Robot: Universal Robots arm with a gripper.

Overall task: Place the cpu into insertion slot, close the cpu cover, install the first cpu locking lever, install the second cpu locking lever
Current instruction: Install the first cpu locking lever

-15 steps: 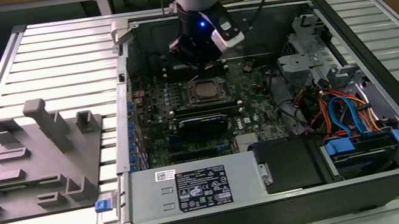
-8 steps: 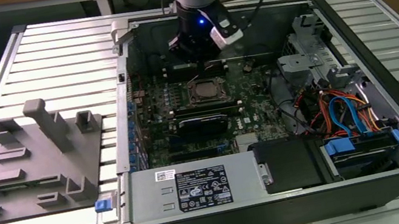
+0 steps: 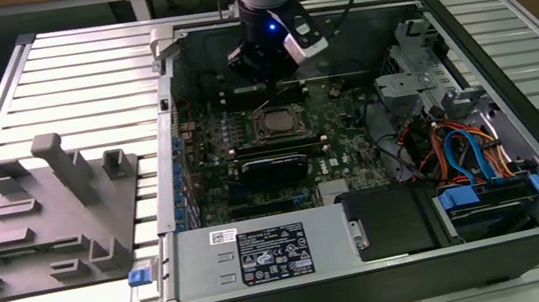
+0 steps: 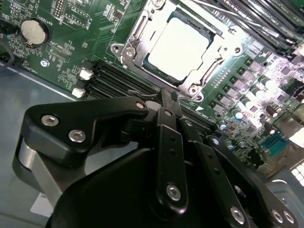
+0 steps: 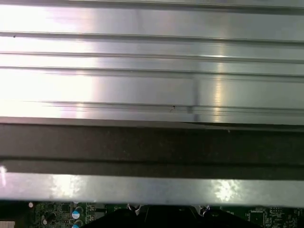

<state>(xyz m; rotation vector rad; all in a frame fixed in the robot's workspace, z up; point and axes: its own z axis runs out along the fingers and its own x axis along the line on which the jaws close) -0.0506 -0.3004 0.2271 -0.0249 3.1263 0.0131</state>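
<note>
The cpu (image 4: 178, 45) lies flat in the insertion slot (image 3: 276, 122) on the green motherboard, its pale silver face catching the light. The silver cpu cover (image 4: 216, 52) lies down around the chip, which shows through its square window. I cannot make out how the locking levers stand. My gripper (image 4: 165, 95) hangs inside the open computer case a little beyond the socket, towards the case's back wall, its black fingers (image 4: 164, 123) drawn together with nothing between them. In the exterior view the gripper (image 3: 265, 75) sits just above the board, behind the socket.
Black memory slots (image 4: 118, 78) and a coin battery (image 4: 34, 31) lie beside the socket. The case (image 3: 515, 33) holds a power supply (image 3: 265, 251) at the front and cables (image 3: 469, 153) at the exterior view's right. A grey fixture (image 3: 48, 215) rests on the ribbed table (image 5: 152, 71).
</note>
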